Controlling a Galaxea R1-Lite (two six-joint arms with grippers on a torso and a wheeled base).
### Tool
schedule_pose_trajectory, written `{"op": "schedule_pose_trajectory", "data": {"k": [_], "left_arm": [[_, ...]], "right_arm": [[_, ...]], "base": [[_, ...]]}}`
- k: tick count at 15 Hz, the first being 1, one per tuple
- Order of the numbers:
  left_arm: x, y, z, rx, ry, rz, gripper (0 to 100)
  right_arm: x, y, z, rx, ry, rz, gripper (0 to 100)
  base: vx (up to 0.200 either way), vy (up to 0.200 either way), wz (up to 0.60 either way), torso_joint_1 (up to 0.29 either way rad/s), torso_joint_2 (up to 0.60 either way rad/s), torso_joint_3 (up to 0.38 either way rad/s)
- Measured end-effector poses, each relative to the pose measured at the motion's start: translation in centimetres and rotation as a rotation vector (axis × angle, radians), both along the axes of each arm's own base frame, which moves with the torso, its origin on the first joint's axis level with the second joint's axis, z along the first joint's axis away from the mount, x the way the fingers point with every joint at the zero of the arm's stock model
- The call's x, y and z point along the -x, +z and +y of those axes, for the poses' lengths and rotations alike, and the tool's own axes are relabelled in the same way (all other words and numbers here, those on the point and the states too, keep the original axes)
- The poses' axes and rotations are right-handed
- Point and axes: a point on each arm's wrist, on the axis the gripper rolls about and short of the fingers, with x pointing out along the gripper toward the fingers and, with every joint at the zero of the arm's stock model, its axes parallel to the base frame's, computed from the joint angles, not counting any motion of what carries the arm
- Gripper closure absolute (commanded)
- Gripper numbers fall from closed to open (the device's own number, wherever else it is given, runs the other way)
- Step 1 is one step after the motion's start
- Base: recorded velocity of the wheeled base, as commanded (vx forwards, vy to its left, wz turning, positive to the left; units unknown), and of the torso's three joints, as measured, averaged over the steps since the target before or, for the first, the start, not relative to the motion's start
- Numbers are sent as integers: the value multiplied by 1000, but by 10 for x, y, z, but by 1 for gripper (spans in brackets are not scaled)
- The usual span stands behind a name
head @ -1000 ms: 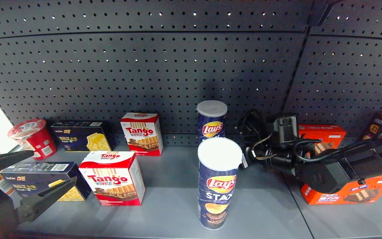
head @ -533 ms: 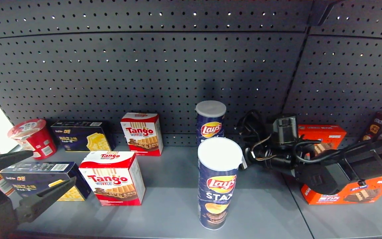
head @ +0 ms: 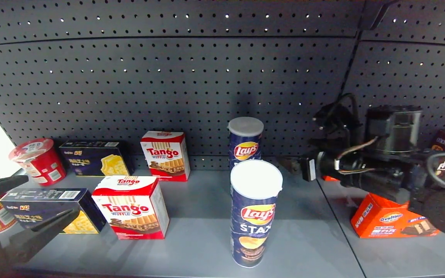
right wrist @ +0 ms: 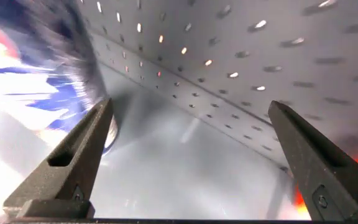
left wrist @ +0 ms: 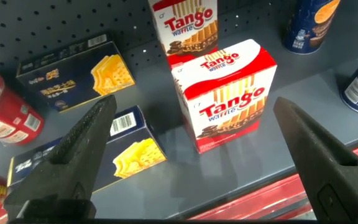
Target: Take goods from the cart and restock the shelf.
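The right gripper (right wrist: pixel 190 106) is lifting away toward the frame's right, fingers spread and empty. The front chips can (head: pixel 255 216) is standing lower centre, left of it, long axis vertical, lid pointing up.

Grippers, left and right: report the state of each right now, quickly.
Black left gripper: open, holding nothing.
Black right gripper: open, holding nothing.

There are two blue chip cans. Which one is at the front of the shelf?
The can with its whole label showing, nearest the shelf edge. The other can stands right behind it, by the pegboard.
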Motion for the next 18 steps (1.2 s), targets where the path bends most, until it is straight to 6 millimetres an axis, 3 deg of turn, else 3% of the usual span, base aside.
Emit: {"op": "schedule_pose_trajectory", "data": {"k": [5,11,15,18], "left_arm": [[21,-16,8,1,77,-14,0],[77,-54,12,43,214,-92,0],[112,-87,10,49,255,-109,0],[125,-97,9,52,292,-163,0]], "right_arm": [[76,6,-71,-41,-102,-33,0],[154,-2,-140,-85,-353,-136,0],[201,-35,-157,-90,-496,-182,0],[232,-64,-159,-87,-547,-183,0]], "base": [[0,0,0,0,0,0],[0,0,0,0,0,0],[0,0,0,0,0,0],[0,0,0,0,0,0]]}}
